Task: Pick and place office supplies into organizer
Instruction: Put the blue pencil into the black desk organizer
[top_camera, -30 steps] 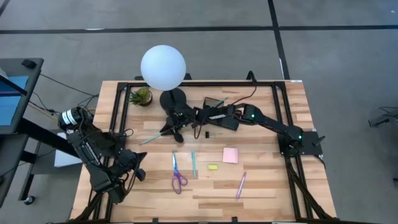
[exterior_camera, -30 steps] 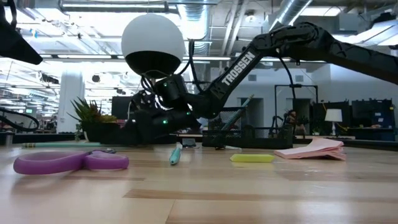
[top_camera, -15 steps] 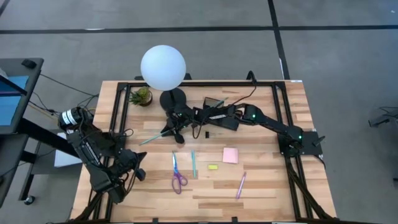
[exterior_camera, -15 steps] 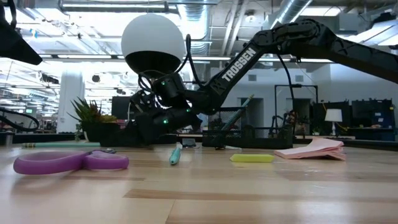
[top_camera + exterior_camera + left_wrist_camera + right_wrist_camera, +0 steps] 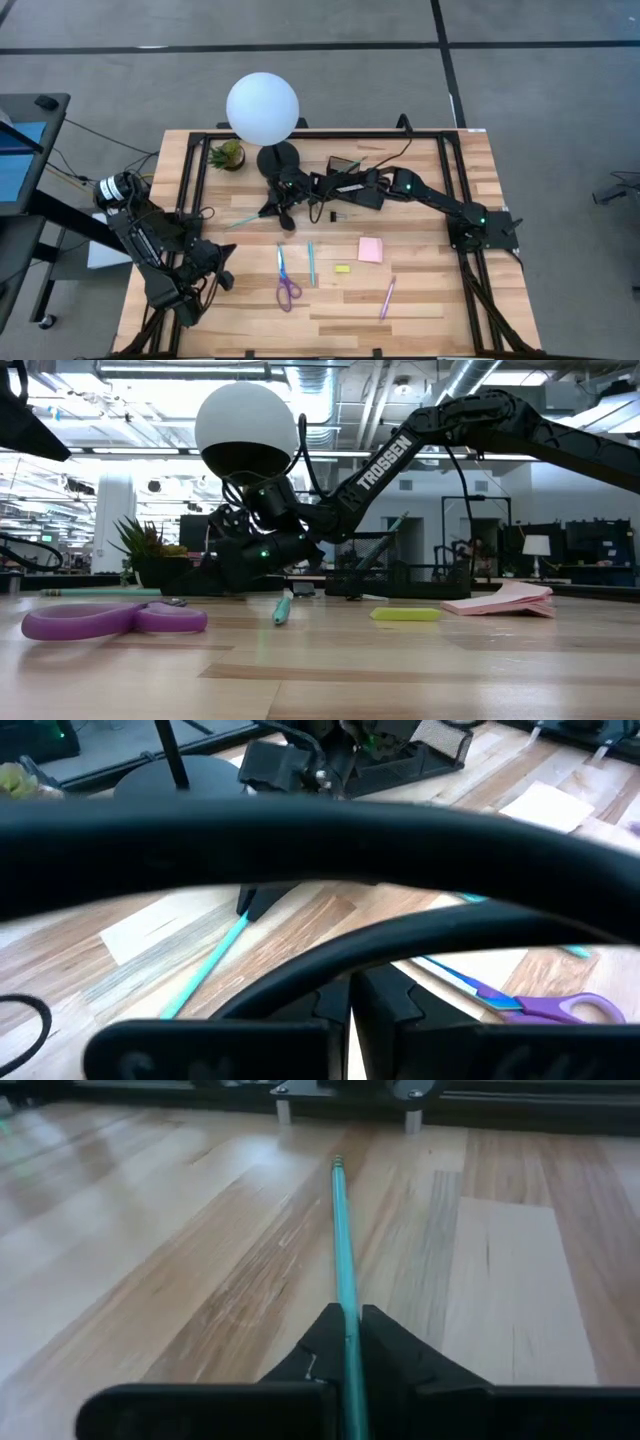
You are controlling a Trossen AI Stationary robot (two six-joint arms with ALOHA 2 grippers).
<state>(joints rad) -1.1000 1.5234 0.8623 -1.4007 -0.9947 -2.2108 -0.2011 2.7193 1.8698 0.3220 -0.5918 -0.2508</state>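
My right gripper reaches in beside the lamp's black base and is shut on a thin teal pen, which runs away from it toward the left front of the table. The black organizer stands at the far middle, partly under the right arm. On the wood in front lie purple-handled scissors, a second teal pen, a yellow piece, a pink sticky pad, a pink-purple pen and a small black clip. My left gripper is shut with nothing in it, waiting at the table's left front. My right gripper pinches the teal pen between its two fingers, at the pen's end nearest the lamp base. The fingers slant down from the table's right side and lie along the pen. The rest of the pen stretches ahead, low over the wood.
A white globe lamp rises just behind the right gripper, and a small potted plant stands at the far left. A black frame rail runs around the table top. Open wood lies along the near edge.
My right arm's forearm has risen a little while its gripper has stayed at the teal pen by the lamp base. The pen lies where it lay.
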